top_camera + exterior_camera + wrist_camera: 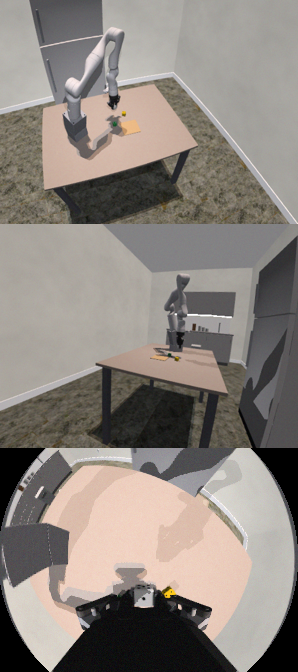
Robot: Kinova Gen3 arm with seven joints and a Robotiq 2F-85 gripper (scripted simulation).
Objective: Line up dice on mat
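My arm (89, 64) rose from its base block, folded over at a high elbow and dropped its forearm straight down, wrist vertical above the table. The gripper (113, 105) pointed downward, raised off the surface. Its fingers stood partly closed, clamped on a grey die (143, 597) that showed between them in the wrist view.

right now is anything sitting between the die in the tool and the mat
Nothing visible blocks it. The tool holds a grey die above the table. The orange mat lies beyond and bears nothing. The yellow die and green die sit on the table beside the mat, flanking the route rather than closing it.
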